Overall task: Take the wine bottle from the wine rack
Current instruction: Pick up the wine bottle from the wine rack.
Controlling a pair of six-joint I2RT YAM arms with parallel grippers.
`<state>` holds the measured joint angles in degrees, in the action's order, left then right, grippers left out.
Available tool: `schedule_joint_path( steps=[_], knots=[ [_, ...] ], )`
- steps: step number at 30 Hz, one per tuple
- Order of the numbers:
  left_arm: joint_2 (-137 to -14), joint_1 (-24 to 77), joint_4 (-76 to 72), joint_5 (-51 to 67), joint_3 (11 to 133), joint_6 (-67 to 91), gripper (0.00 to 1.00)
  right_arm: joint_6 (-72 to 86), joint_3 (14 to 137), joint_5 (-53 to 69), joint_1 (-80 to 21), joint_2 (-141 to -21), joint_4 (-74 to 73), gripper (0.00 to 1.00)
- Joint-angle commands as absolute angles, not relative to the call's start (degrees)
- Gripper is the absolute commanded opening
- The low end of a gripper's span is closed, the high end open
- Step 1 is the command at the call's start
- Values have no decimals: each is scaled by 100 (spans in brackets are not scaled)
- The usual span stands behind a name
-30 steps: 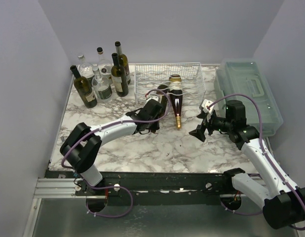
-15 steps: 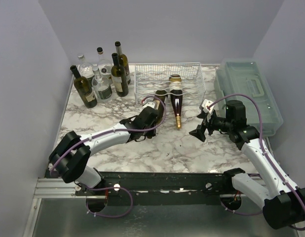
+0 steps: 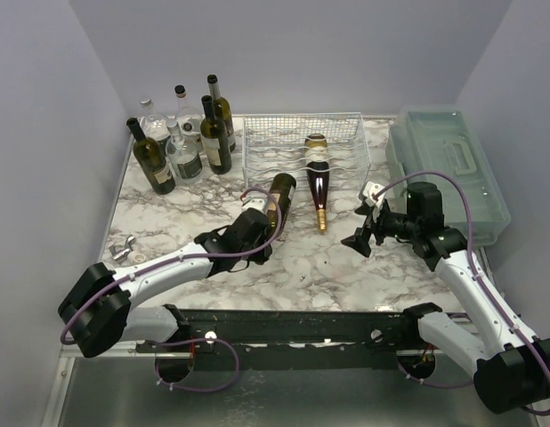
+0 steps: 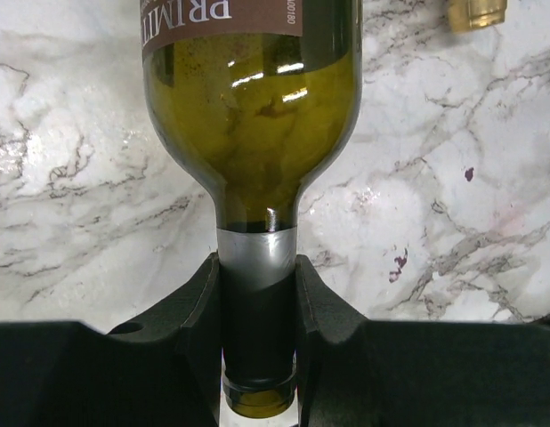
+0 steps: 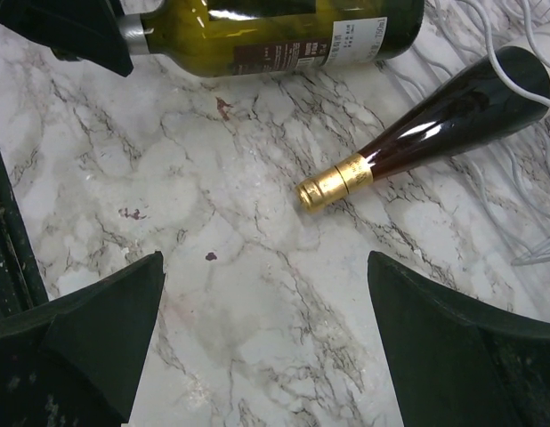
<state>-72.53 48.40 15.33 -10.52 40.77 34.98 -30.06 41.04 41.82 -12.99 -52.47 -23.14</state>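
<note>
The left claw (image 4: 257,307) is pinching the neck of the wine bottle (image 4: 257,116), its black fingers (image 4: 197,311) pressed on either side just below the silver foil collar. The green bottle lies low over the marble worktop (image 4: 453,178), neck toward the arm and base pointing at the white wine rack (image 3: 346,120). From above, the wine bottle (image 3: 277,191) sits at the rack's front edge; whether its base touches the wire I cannot tell. Just beside it a dark bottle (image 3: 318,182) with gold foil rests in a cradle, its neck sticking out over the worktop. The right claw (image 3: 357,240) hangs to the right of that neck, spread wide with nothing between its fingers. Standing bottles (image 3: 181,142) cluster at the back left, and a translucent plastic box (image 3: 444,160) sits along the right.
</note>
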Motion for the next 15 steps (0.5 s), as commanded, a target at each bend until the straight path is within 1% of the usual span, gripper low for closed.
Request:
schedule_joint_path(
  steps=[1, 5, 10, 12, 15],
  knots=[
    [-6648, 4887, 938, -809, 3914, 3617, 0, -3278, 3977, 4555, -1252, -5172, -2333, 99],
    [-6283, 4897, 1035, -599, 3735, 3613, 0, -3535, 3912, 4935, -1259, -5172, -2419, 99],
    [-5977, 4894, 1182, -250, 3599, 3577, 0, -4179, 3919, 5779, -1261, -5247, -2836, 99],
    [-5853, 4902, 1230, -76, 3546, 3577, 0, -4644, 3899, 6143, -1265, -5241, -3082, 99],
    [-5662, 4898, 1266, 246, 3447, 3607, 0, -5761, 3933, 6440, -1274, -5286, -3671, 99]
  ],
)
